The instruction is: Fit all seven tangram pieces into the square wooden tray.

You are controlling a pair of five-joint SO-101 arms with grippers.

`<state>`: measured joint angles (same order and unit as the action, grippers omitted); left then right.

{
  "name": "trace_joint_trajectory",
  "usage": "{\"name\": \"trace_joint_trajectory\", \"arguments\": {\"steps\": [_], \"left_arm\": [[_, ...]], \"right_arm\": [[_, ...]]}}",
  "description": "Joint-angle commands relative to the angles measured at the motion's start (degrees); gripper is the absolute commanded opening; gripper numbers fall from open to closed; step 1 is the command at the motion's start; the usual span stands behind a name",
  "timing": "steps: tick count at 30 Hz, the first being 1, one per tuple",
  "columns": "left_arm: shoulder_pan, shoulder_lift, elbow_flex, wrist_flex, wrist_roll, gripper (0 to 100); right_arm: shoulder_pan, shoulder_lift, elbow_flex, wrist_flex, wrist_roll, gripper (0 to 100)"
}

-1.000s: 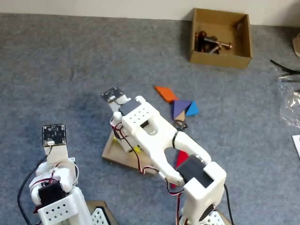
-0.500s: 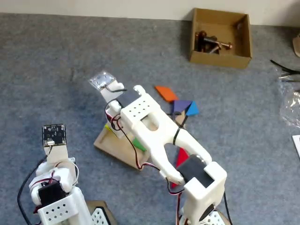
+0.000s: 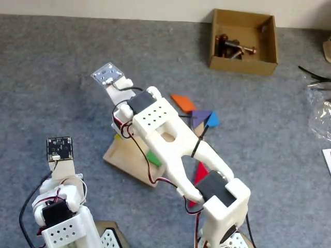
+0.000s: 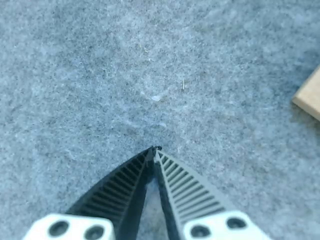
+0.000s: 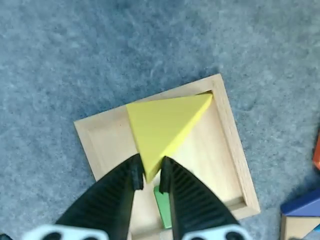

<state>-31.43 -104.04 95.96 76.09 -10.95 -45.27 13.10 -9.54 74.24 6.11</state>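
My right gripper is shut on one corner of a yellow triangle, which it holds over the square wooden tray. A green piece lies in the tray beneath the fingers. In the high view the right arm reaches across the tray, where the green piece peeks out. Beyond the tray, on the carpet, lie an orange piece, a purple one and a blue one. A red piece shows by the arm. My left gripper is shut over bare carpet, left of the tray's corner.
A cardboard box with small metal and wooden parts stands at the far right. Black cables and a plastic bag lie at the right edge. The left arm sits at the near left. Grey carpet covers the table.
The right arm's wrist has swung toward the far left. The tray has slid a little left and turned, and the green piece has come into sight. The left arm has kept still.
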Motion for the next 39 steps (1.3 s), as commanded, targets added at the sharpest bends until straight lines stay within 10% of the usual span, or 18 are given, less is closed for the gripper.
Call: {"name": "trace_joint_trajectory", "arguments": {"steps": [1,39], "left_arm": [[0.8,-0.3,1.2,0.5,0.5,1],[0.8,-0.3,1.2,0.5,0.5,1]], "right_arm": [[1.1,-1.5,-3.4,-3.6,0.8,0.5],[0.9,8.0,-8.1,-0.4,0.8,0.5]]}}
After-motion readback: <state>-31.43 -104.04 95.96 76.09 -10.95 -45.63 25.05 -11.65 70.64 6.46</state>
